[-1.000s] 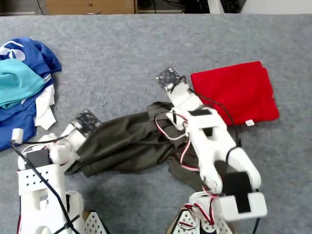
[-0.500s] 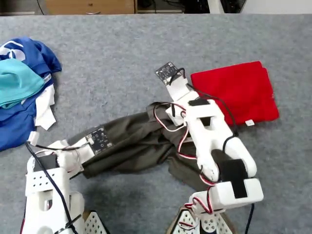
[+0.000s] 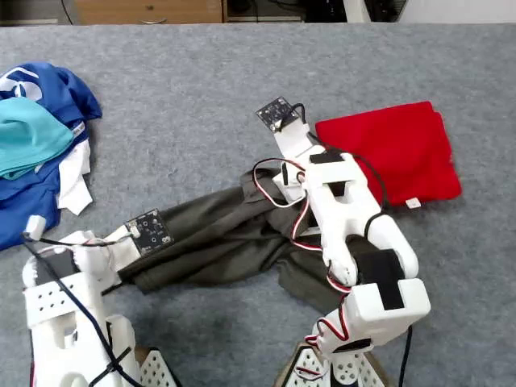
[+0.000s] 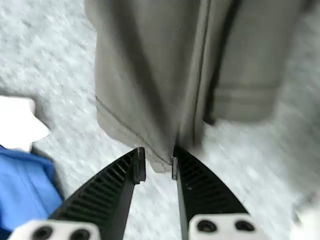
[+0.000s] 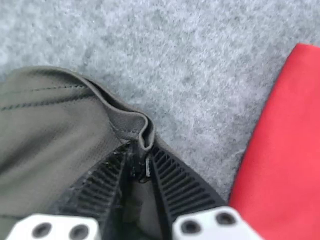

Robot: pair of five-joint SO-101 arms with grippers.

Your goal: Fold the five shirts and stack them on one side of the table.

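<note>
Across the middle of the grey felt-covered table [image 3: 185, 72] lies the crumpled olive-green fabric shirt [image 3: 218, 234], stretched from near left to far right between the two arms. The left gripper [image 4: 157, 164] is still part open at the hem at its near-left end, with only a thin edge of cloth between the jaws. The right gripper [image 5: 141, 161] is clenched on a doubled edge at the far end, just beside the folded red fabric shirt [image 3: 391, 153], which lies flat on the right side. At the far left sits an unfolded heap: a bright blue jersey shirt [image 3: 48, 89], a teal shirt [image 3: 28, 133] on top of it, and a white shirt [image 3: 74, 181] at its near edge.

I judge that the step in hand is spreading the olive shirt flat, as the second of five, before its first fold. The next move calls for the left gripper to close on the hem, then for both arms to draw apart evenly and lay the cloth down smooth. The left gripper has no hold yet, and a grip here would be shallow, so a hard pull may slip the hem out.
</note>
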